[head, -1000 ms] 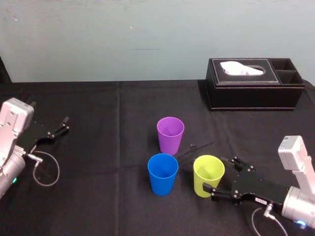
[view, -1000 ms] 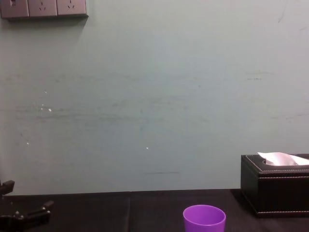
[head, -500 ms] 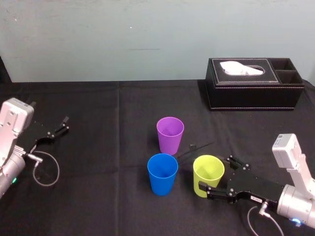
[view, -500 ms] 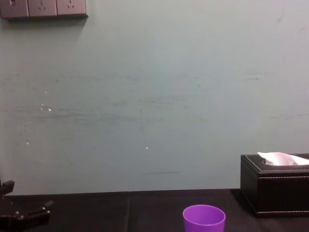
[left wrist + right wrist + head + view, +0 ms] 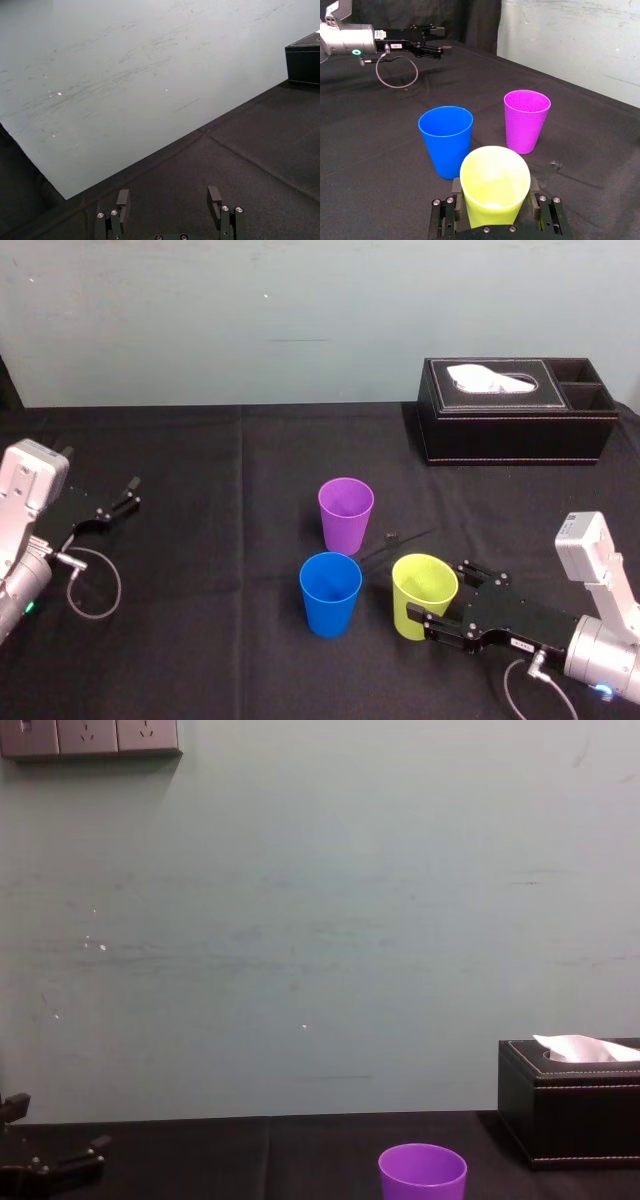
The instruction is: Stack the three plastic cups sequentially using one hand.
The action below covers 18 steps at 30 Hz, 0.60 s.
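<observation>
So the right gripper (image 5: pixel 438 596) is clamped on the yellow-green cup (image 5: pixel 422 590), one finger (image 5: pixel 456 189) on each side of it, low on its wall. The cup leans a little and sits at the front right of the black counter (image 5: pixel 200 460); I can't tell if its base is on the cloth or just off it. The blue cup (image 5: pixel 331 593) stands upright just to its left, close but not touching. The purple cup (image 5: pixel 346 515) stands upright behind those two, a bit farther back toward the wall. All three are separate, nothing nested. The black tissue box (image 5: pixel 515 425) is way off at the back right. The left gripper (image 5: pixel 122 498) is parked at the far left of the counter, fingers spread with nothing in them.
</observation>
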Available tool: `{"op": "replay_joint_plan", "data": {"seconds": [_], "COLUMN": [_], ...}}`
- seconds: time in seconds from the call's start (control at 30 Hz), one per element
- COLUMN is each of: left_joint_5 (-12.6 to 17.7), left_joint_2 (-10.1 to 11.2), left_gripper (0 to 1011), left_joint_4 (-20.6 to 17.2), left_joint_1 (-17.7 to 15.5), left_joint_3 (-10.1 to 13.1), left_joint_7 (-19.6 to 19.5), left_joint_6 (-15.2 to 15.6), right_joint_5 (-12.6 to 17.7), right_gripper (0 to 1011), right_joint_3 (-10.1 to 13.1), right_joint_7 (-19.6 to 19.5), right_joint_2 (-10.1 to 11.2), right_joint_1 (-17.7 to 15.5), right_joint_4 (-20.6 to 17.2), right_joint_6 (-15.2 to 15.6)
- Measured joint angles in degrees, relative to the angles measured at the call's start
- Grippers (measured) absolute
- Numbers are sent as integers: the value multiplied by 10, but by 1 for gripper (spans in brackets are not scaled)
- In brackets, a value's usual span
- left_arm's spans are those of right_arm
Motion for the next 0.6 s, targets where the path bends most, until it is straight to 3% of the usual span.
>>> {"op": "replay_joint_plan", "data": {"seconds": [0.6], "left_joint_5": [0], "left_joint_2": [0], "left_gripper": [1011], "left_joint_4": [0], "left_joint_1": [0], "left_joint_3": [0], "left_joint_7": [0], "left_joint_6": [0], "right_joint_5": [1], "right_gripper": [734], "right_joint_3": [1], "right_joint_7": [0], "right_joint_2": [1], "right_joint_1": [-1], "right_joint_4": [0], "right_joint_6": [-1]}}
